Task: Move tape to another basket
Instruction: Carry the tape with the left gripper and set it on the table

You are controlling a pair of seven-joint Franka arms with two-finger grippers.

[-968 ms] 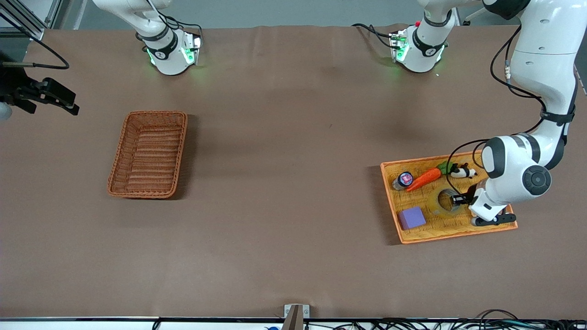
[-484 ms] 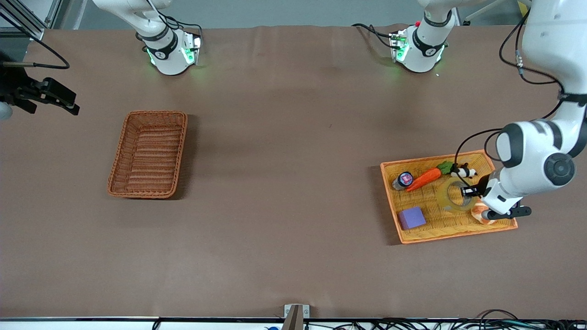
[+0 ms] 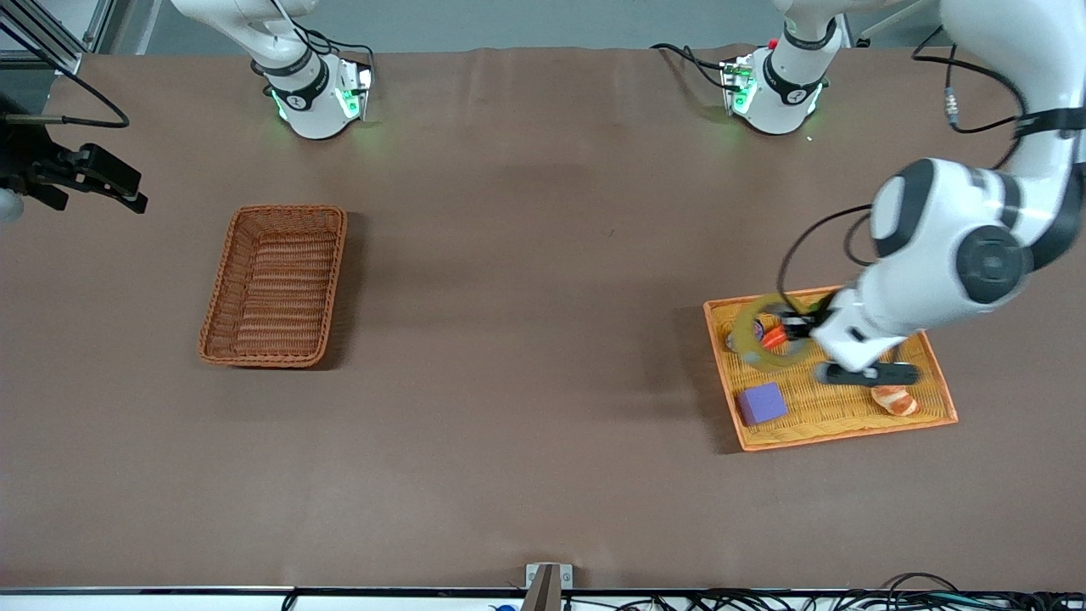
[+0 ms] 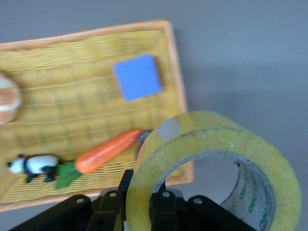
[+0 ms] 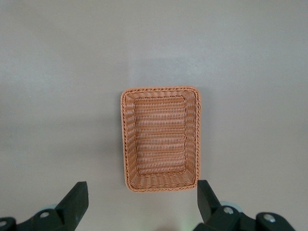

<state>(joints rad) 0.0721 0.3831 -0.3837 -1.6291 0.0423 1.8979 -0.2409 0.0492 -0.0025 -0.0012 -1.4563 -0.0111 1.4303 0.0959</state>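
The tape (image 3: 764, 363), a yellowish translucent ring, hangs in my left gripper (image 3: 795, 327) above the flat orange-yellow tray (image 3: 848, 428), over the tray's edge toward the right arm's end. In the left wrist view the left gripper (image 4: 144, 202) is shut on the tape's wall (image 4: 192, 134), one finger outside and one inside the ring. The reddish-brown wicker basket (image 3: 288, 210) lies empty toward the right arm's end of the table. My right gripper (image 5: 139, 202) is open and empty, high over the table, looking down on the basket (image 5: 161, 88).
In the tray lie a purple block (image 3: 761, 403), a croissant (image 3: 894, 399), a carrot (image 4: 108, 150) and a small panda figure (image 4: 31, 164). A small round item is partly hidden by the tape. Bare brown table lies between tray and basket.
My left gripper has lifted the tape out of the tray and carried it across the tray toward the right arm's end. The croissant now shows. The right arm has not moved.
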